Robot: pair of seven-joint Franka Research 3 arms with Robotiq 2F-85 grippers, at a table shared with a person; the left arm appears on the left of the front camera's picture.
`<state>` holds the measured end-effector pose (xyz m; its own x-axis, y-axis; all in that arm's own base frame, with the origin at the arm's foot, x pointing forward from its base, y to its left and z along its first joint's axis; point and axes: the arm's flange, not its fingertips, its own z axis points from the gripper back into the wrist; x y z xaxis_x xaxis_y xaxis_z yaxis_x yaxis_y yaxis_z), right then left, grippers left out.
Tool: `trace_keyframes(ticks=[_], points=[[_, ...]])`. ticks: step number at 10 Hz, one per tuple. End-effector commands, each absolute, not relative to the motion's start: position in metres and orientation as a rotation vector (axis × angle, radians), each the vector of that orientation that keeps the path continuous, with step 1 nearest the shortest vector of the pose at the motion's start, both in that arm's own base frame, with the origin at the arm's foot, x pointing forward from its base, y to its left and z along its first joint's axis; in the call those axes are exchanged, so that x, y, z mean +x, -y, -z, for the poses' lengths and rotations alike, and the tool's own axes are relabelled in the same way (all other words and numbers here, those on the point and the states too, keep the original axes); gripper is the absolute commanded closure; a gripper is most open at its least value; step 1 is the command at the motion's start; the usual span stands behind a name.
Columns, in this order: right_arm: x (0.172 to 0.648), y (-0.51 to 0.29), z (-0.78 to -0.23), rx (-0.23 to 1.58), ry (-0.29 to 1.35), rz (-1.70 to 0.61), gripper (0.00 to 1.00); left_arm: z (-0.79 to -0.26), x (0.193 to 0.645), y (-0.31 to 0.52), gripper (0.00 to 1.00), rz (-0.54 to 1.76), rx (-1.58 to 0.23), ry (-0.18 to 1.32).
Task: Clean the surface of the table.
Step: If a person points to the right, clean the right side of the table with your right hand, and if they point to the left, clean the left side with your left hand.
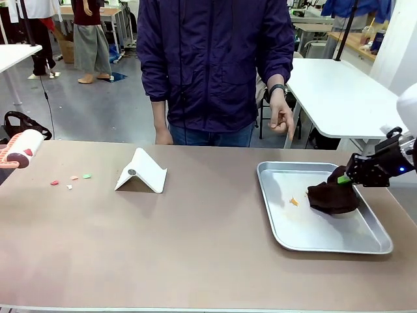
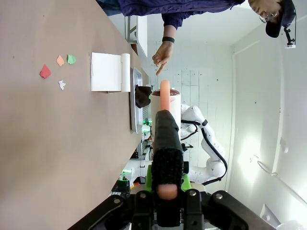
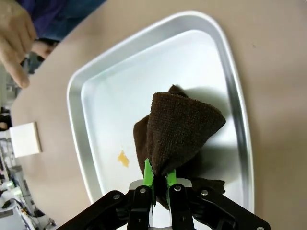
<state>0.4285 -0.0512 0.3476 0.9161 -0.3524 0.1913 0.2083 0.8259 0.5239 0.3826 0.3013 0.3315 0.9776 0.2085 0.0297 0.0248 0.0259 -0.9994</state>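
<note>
Worktop [image 1: 195,261] is carrying scraps [image 1: 55,182]; right claw [image 3: 158,179] is pinching a brown cloth [image 3: 184,129], left claw [image 2: 167,181] is gripping seemingly a lint roller [image 1: 26,145].

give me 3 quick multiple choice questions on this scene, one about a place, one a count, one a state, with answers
1. Where does the orange scrap lie?
A. on a chair
B. in the metal tray
C. on the floor

2. How many small scraps lie on the table to the left of the white stand in the front view?
A. two
B. seven
C. four

3. What state is the right tool in?
A. shut on the brown cloth
B. wide open above the tray
C. shut on nothing

Answers:
1 B, it sits on the tray's floor beside the cloth.
2 C, one red, one peach, one green and one white show there.
3 A, the green pads pinch a fold of the cloth, which hangs over the tray.
</note>
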Motion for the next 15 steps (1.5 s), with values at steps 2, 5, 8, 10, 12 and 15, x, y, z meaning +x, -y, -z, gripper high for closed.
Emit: trace_keyframes(ticks=[2, 5, 8, 10, 12, 15], points=[[0.458, 0.026, -0.338, 0.532, 0.238, 0.28, 0.89, -0.335, 0.379, -0.3, 1.0, -0.122, -1.558, 0.2], [0.477, 0.002, -0.333, 0.553, 0.229, 0.243, 0.89, -0.335, 0.379, -0.3, 1.0, -0.122, -1.558, 0.2], [0.494, -0.035, -0.327, 0.537, 0.165, 0.14, 0.89, -0.335, 0.379, -0.3, 1.0, -0.122, -1.558, 0.2], [0.5, -0.059, -0.32, 0.519, 0.113, 0.073, 0.89, -0.335, 0.379, -0.3, 1.0, -0.122, -1.558, 0.2], [0.499, -0.068, -0.32, 0.518, 0.087, 0.029, 0.89, -0.335, 0.379, -0.3, 1.0, -0.122, -1.558, 0.2], [0.48, -0.087, -0.328, 0.466, 0.046, -0.11, 0.89, -0.335, 0.379, -0.3, 1.0, -0.122, -1.558, 0.2]])
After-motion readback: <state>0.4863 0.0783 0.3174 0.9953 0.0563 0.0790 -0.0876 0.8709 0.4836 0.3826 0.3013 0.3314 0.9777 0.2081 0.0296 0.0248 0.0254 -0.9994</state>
